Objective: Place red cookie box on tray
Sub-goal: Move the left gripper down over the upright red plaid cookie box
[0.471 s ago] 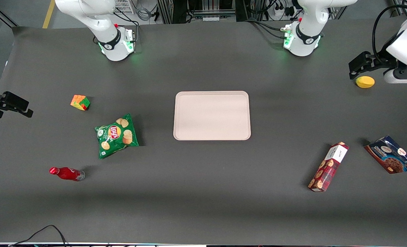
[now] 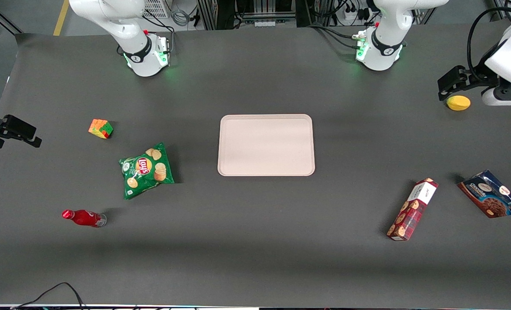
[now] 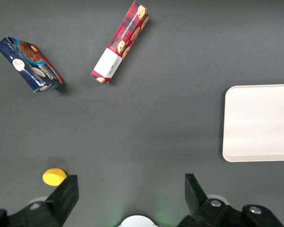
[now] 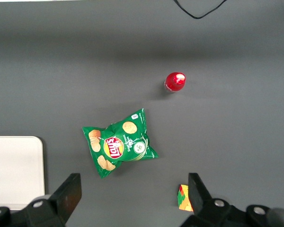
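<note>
The red cookie box (image 2: 412,209) lies flat on the dark table, toward the working arm's end and nearer the front camera than the tray (image 2: 266,144). Its white end points away from the front camera. It also shows in the left wrist view (image 3: 120,41). The pale pinkish-beige tray is bare; part of it shows in the left wrist view (image 3: 260,123). The left arm's gripper (image 2: 447,88) hangs open and empty above the table at the working arm's end, farther from the front camera than the box and well apart from it. Its jaws stand wide apart (image 3: 131,182).
A yellow fruit (image 2: 458,103) lies just beside the gripper. A dark blue cookie box (image 2: 490,193) lies beside the box. Toward the parked arm's end lie a green chips bag (image 2: 147,169), a red bottle (image 2: 83,217) and a colour cube (image 2: 101,128).
The gripper has stayed still above the yellow fruit. Nothing has moved.
</note>
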Motion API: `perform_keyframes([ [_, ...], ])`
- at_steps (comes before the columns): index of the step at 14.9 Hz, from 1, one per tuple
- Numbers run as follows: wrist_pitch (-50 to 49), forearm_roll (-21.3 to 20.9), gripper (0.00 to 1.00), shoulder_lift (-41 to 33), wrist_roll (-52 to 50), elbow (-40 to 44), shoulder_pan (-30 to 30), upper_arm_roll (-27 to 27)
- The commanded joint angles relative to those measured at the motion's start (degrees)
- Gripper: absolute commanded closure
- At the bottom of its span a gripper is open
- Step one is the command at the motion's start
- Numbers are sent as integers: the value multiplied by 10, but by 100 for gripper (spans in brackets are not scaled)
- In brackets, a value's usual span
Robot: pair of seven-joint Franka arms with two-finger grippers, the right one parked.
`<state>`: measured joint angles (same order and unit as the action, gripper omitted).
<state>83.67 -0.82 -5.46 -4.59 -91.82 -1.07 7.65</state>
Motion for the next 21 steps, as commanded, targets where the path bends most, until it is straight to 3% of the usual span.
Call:
perform_keyframes([
  [1,34,-2,0,22,23,-2,5,-4],
  [8,187,-25,0,146,237,1,-29,-11],
  [13,290,-77,0,242,280,-20,-25,-11],
  [16,397,-78,0,271,289,-84,-27,-19],
  [21,507,-73,0,335,338,-91,-14,-42],
])
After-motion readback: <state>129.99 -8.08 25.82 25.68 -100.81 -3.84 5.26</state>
